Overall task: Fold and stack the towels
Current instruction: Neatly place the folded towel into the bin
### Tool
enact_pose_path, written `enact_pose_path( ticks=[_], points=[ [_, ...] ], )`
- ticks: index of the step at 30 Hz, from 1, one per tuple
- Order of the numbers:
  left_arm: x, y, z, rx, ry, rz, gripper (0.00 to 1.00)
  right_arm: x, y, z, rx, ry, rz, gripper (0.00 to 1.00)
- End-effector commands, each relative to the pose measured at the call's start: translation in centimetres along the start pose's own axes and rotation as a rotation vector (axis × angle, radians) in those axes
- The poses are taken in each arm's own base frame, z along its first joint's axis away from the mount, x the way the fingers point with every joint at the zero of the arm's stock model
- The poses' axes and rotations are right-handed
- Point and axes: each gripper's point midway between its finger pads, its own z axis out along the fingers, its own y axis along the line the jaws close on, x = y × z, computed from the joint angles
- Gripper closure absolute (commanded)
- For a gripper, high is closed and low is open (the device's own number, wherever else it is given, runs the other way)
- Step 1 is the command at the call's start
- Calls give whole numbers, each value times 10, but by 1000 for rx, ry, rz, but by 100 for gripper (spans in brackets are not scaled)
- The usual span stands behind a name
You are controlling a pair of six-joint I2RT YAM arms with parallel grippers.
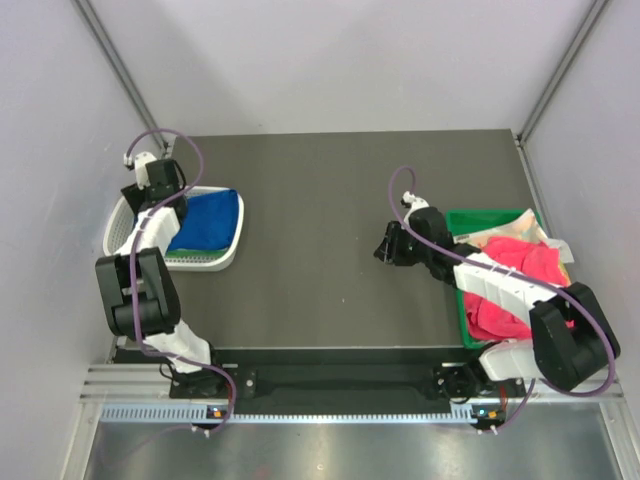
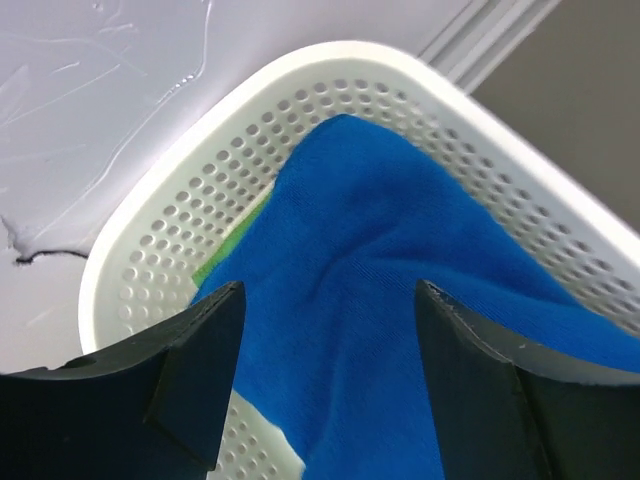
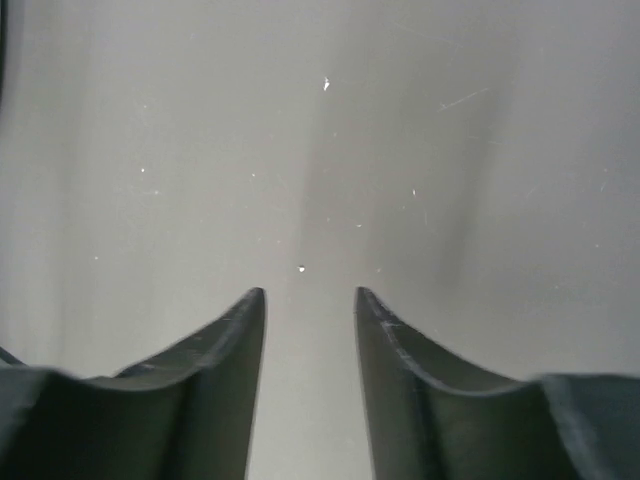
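The blue towel (image 2: 380, 240) lies in the basket (image 2: 150, 240). We should lift our open left claw (image 2: 330, 300) straight up. Our right claw (image 3: 310, 296) is open and empty too.

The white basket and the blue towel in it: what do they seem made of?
Basket: probably moulded plastic, white, slightly glossy; smooth rim and even round holes suggest it. Blue towel: soft cloth, matte, perhaps terry or microfibre; fine fuzzy texture and loose folds.
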Motion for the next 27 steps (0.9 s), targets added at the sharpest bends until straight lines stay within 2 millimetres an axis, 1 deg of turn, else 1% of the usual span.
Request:
enact_pose_path(
  ticks=[1, 2, 3, 4, 5, 6, 7, 8, 10, 11, 12, 13, 14, 15, 16, 17, 19, 20, 21, 22, 23, 25, 27],
  points=[
    [-30, -20, -46, 93, -99, -123, 27, -20, 11, -7, -35, -97, -45, 56],
    [-22, -37, -59, 138, -98, -105, 27, -26, 13, -11, -37, -125, -47, 53],
    [-28, -42, -74, 166, -122, -119, 27, -27, 12, -13, -33, -133, -52, 48],
    [-28, -47, -83, 179, -129, -124, 27, -30, 9, -15, -16, -149, -55, 46],
    [-24, -66, -103, 237, -137, -105, 27, -33, 9, -17, -12, -164, -56, 43],
    [-22, -70, -117, 268, -147, -104, 27, -38, 11, -23, -15, -187, -63, 37],
    [-19, -78, -129, 303, -150, -102, 27, -42, 11, -26, -14, -207, -64, 34],
    [-10, -96, -151, 374, -150, -71, 27, -43, 9, -29, -6, -224, -63, 31],
    [3, -107, -178, 444, -163, -39, 27, -53, 14, -39, -17, -268, -63, 18],
    [14, -118, -200, 501, -158, -10, 27, -57, 17, -45, -29, -290, -65, 15],
    [16, -121, -215, 548, -168, -11, 27, -60, 19, -49, -35, -302, -69, 8],
    [33, -130, -233, 609, -163, 34, 27, -64, 17, -52, -23, -326, -66, 3],
    [42, -132, -243, 634, -162, 53, 26, -68, 19, -57, -27, -345, -66, 0],
    [44, -133, -257, 675, -172, 59, 20, -71, 20, -60, -30, -356, -63, 0],
    [55, -134, -264, 702, -174, 98, 15, -72, 20, -63, -24, -357, -62, 0],
    [68, -137, -281, 747, -170, 147, 9, -77, 18, -67, -5, -377, -55, 0],
    [81, -142, -295, 802, -158, 193, 9, -81, 15, -72, 17, -400, -46, 0],
    [92, -145, -306, 839, -147, 224, 9, -83, 9, -75, 47, -422, -37, 0],
    [99, -144, -310, 855, -133, 238, 9, -86, 8, -81, 51, -448, -29, 0],
    [107, -149, -320, 914, -106, 242, 9, -83, 3, -82, 66, -453, -21, 0],
    [115, -150, -326, 949, -90, 254, 7, -88, 1, -87, 79, -486, -17, 0],
    [122, -152, -339, 1016, -67, 257, 6, -91, -7, -92, 117, -519, -3, 0],
    [119, -150, -346, 1053, -67, 261, 6, -96, -10, -99, 139, -544, 7, 0]
  ],
)
